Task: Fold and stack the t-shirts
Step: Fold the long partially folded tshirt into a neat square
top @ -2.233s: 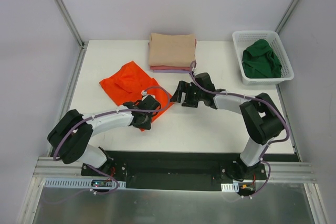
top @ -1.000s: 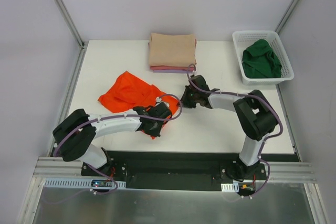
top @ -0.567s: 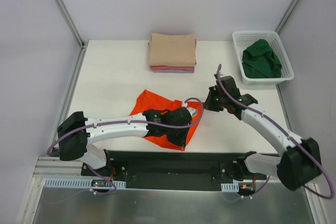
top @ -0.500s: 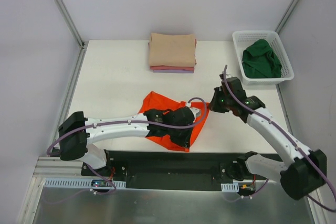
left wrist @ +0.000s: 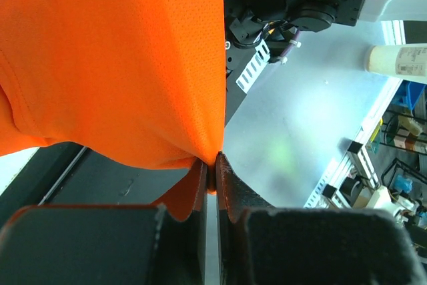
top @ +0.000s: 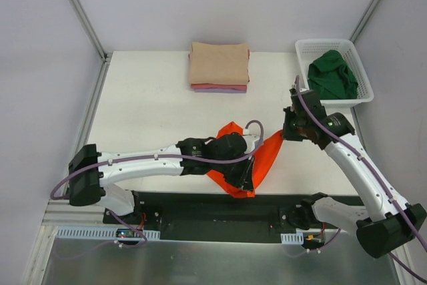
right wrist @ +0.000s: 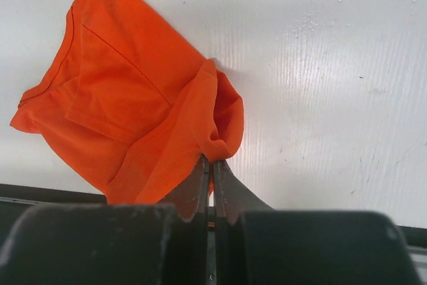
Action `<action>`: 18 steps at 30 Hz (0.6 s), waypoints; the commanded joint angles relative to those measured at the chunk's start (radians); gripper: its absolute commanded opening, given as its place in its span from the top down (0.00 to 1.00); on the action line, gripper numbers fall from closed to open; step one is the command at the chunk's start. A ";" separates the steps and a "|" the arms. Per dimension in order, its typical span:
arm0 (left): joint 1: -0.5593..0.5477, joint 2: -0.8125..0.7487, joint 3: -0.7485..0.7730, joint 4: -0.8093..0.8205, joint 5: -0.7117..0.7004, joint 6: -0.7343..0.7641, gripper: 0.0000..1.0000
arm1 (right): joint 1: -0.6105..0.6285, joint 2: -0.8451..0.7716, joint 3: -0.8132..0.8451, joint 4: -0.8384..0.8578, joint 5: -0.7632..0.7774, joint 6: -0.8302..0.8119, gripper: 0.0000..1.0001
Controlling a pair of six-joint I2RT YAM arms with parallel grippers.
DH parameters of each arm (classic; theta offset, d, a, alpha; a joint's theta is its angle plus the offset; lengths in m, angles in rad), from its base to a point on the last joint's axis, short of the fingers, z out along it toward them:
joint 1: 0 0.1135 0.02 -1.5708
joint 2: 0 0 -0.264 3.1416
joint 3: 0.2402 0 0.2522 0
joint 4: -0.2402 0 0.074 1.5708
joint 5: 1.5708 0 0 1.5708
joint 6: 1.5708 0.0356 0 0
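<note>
1. White worktop (top: pixel 153 105) lies bare across its left and middle. At the far edge a beige t-shirt (top: pixel 219 63) tops a folded stack, with the pink and lavender layers showing only as thin edges.
2. At the near edge, right of centre, the orange t-shirt (top: pixel 268 157) hangs between both arms, its lower tip over the black base plate (top: pixel 200 208).
3. The left fingers (left wrist: pixel 230 195) are clamped on a cloth edge, and the right fingers (right wrist: pixel 230 195) pinch a bunched fold.
4. The left arm hides part of the shirt, and whether the shirt touches the worktop cannot be told.
5. A dark green t-shirt (top: pixel 331 75) fills the white basket (top: pixel 303 51) at the far right corner.
</note>
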 commanded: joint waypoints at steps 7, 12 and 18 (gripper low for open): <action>0.151 -0.196 -0.144 0.011 0.050 -0.033 1.00 | 0.017 0.162 0.133 0.064 -0.040 -0.003 1.00; 0.213 -0.255 -0.195 0.011 0.051 -0.037 1.00 | 0.064 0.260 0.195 0.102 -0.049 0.005 1.00; 0.279 -0.299 -0.259 0.010 0.045 -0.034 1.00 | 0.100 0.381 0.271 0.133 -0.049 0.022 1.00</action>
